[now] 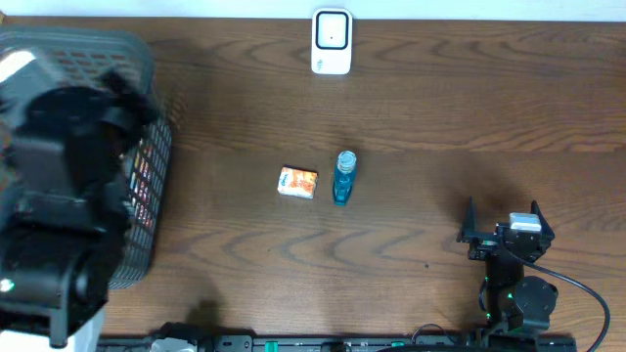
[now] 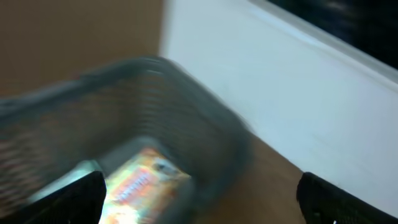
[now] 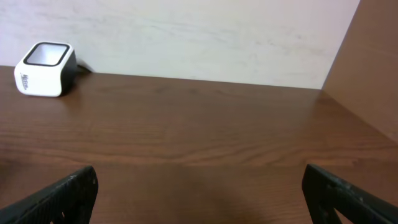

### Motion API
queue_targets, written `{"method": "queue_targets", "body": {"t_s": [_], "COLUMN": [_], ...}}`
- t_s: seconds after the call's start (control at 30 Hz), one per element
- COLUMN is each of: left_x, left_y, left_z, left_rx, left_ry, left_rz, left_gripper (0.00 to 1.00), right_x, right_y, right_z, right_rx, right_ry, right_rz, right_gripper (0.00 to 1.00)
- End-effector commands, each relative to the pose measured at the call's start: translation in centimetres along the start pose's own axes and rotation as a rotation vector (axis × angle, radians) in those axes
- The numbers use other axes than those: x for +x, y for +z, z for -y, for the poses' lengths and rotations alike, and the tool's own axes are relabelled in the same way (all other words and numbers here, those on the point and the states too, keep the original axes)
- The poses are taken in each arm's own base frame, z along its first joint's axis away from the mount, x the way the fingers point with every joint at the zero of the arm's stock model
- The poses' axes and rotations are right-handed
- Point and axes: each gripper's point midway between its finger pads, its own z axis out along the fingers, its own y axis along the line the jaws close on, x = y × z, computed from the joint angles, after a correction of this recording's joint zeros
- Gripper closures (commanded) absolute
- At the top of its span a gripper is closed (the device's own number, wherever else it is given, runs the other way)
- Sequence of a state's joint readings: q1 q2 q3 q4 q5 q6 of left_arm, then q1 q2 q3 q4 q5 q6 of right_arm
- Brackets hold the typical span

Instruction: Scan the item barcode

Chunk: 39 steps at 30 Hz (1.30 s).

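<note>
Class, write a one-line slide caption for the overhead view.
Box and bottle lie side by side at centre, scanner at the far edge, basket left, right tool open and empty.

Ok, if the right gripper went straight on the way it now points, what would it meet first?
Nothing close. The open right gripper faces only table; the scanner sits well off to its left, so the way looks free up to the white wall, though depth is unclear.

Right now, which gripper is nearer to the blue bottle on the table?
Right. The right gripper, open, is off to the blue bottle's right, nearer the robot. The left gripper, open, is above the basket at the table's left edge, farther from the bottle.
</note>
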<state>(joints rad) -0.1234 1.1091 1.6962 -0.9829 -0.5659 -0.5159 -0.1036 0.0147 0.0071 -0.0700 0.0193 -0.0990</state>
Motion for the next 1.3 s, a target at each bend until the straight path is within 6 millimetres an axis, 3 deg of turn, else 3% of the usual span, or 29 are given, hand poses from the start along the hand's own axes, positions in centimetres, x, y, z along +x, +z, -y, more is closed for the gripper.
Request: {"method": "queue_targets", "body": {"t_s": [0.0,0.07,0.13,0.37,0.63,0.93,1.27], "left_x": [-1.0,-0.3,0.5,3.9,9.6,14.2,18.3], "left_y": [0.6,1.0,1.3,4.3,7.8,9.9,12.4], "left_z": [-5.3,-8.9,-10.8,-14.4,-18.2,-20.2,-21.5], "left_rx": [-0.206,-0.341,-0.411,-0.483,-0.628,-0.735,-0.768], "left_ry": [-0.064,-0.147,-0.197,-0.329,-0.460,-0.478,-0.512], "left_rz": [0.024,-0.006,-0.044,-0.263,-0.527,-0.665,-0.683], "left_gripper": [0.02,0.02,0.02,0.02,0.02,0.02,0.02], "right_x": [0.1,0.1,0.1,0.1,0.1,0.1,0.1], "right_y": [0.0,0.0,0.0,0.0,0.0,0.0,0.0], "right_z": [0.2,0.2,0.2,0.2,0.2,0.2,0.2], "right_rx": [0.011,0.011,0.011,0.011,0.011,0.011,0.011], "right_ry": [-0.010,-0.011,-0.010,-0.010,-0.011,-0.011,-0.011], "right_rz": [-0.002,-0.002,-0.002,-0.002,-0.002,-0.002,-0.002], "right_gripper": [0.01,0.01,0.01,0.01,0.01,0.01,0.01]}}
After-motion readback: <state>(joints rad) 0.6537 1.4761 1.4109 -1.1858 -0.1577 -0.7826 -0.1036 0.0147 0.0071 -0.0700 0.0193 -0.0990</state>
